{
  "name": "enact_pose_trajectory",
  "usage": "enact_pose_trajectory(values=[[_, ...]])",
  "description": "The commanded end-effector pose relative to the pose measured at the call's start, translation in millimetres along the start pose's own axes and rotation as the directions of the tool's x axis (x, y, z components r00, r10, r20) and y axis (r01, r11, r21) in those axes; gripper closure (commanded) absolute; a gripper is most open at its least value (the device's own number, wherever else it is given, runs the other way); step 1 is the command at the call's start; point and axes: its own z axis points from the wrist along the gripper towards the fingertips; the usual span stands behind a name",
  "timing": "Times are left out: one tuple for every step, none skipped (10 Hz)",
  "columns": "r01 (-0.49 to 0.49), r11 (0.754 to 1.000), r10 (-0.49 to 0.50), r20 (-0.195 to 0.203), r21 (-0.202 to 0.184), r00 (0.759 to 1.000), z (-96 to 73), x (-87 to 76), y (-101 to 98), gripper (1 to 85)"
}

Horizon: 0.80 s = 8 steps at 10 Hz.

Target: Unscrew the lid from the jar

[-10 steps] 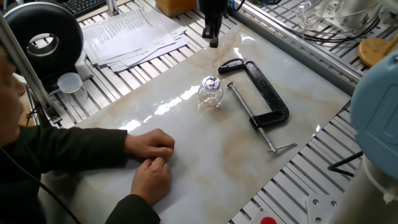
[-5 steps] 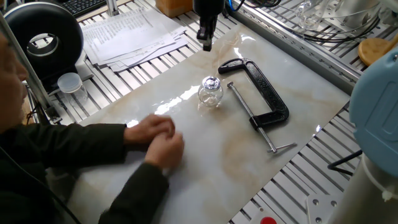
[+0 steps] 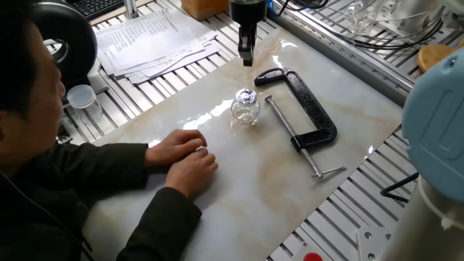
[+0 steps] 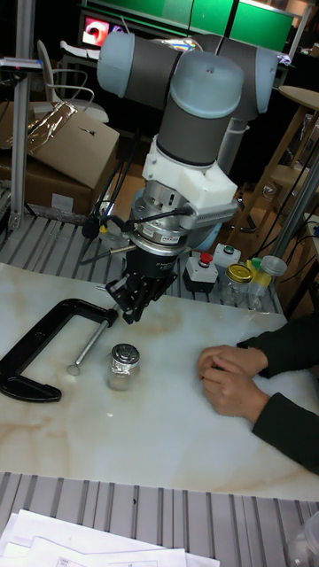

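- Fixed view: the jar (image 3: 246, 110) stands upright on the marble slab (image 3: 275, 181), with the lid (image 3: 246, 96) on its neck.
- Tall fixed view: the jar (image 4: 123, 371) sits near the middle of the slab (image 4: 133, 443), its silvery lid (image 4: 125, 354) on top.
- A black C-clamp (image 3: 308, 109) lies flat just beside the jar, its screw rod (image 3: 290, 134) pointing past the jar but not touching it; in the tall view the clamp (image 4: 35, 350) is left of the jar.
- The gripper (image 3: 247, 54) hangs above the slab's far edge, apart from the jar and touching nothing.
- In the tall view the gripper (image 4: 133, 310) is above and behind the jar, fingers pointing down; they look close together and hold nothing, but I cannot tell the gap for sure.
- A person's two hands (image 3: 185, 161) rest together on the slab, near the jar but apart from it; the tall view shows them (image 4: 232, 376) to its right.
- Papers (image 3: 152, 40) lie past the slab, and a plastic cup (image 3: 81, 96) stands on the slatted table (image 3: 362, 210).
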Motion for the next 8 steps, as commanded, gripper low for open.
enact_pose_trajectory(values=[[-0.019,1.0,0.02,0.029,-0.022,0.999,6.7,-5.5,3.2,0.7],[-0.063,0.998,0.064,0.051,-0.023,0.997,6.4,-10.9,2.7,0.7],[-0.085,0.996,0.085,0.053,-0.003,0.995,7.5,-11.7,-3.0,0.7],[-0.108,0.994,0.108,0.053,0.005,0.993,10.4,-12.3,-4.0,1.0],[-0.131,0.991,0.131,0.054,0.002,0.99,13.5,-13.3,-3.3,1.3],[-0.142,0.99,0.141,0.05,0.002,0.989,18.5,-15.3,-4.9,1.3],[-0.162,0.986,0.163,0.057,-0.025,0.985,22.3,-21.0,1.4,1.3],[-0.171,0.985,0.172,0.052,-0.027,0.984,27.0,-21.9,3.1,1.7]])
